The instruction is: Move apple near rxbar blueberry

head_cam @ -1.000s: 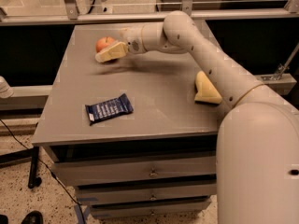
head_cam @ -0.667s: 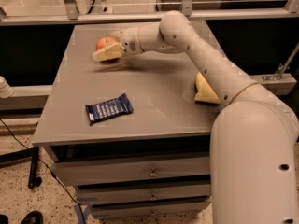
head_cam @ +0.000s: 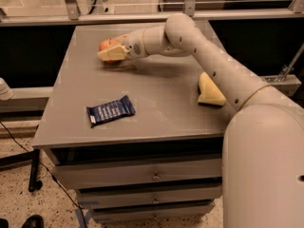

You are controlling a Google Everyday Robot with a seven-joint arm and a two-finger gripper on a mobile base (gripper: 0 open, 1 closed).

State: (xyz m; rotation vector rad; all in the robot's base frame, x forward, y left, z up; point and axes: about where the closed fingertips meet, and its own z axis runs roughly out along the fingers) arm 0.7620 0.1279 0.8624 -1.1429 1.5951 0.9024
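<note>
The apple, red-orange and round, is at the far left of the grey table top. My gripper reaches across from the right and is closing around it. One pale finger lies across the apple's front and the other is hidden behind it. The rxbar blueberry, a flat navy wrapper with white lettering, lies near the table's front left, well apart from the apple and nearer the camera.
A pale yellow sponge lies at the table's right side, partly behind my arm. The table has drawers below. A glass barrier with metal posts runs behind the far edge.
The gripper and apple have stayed almost in place at the far left. The arm's elbow has shifted slightly. The bar and sponge have not moved.
</note>
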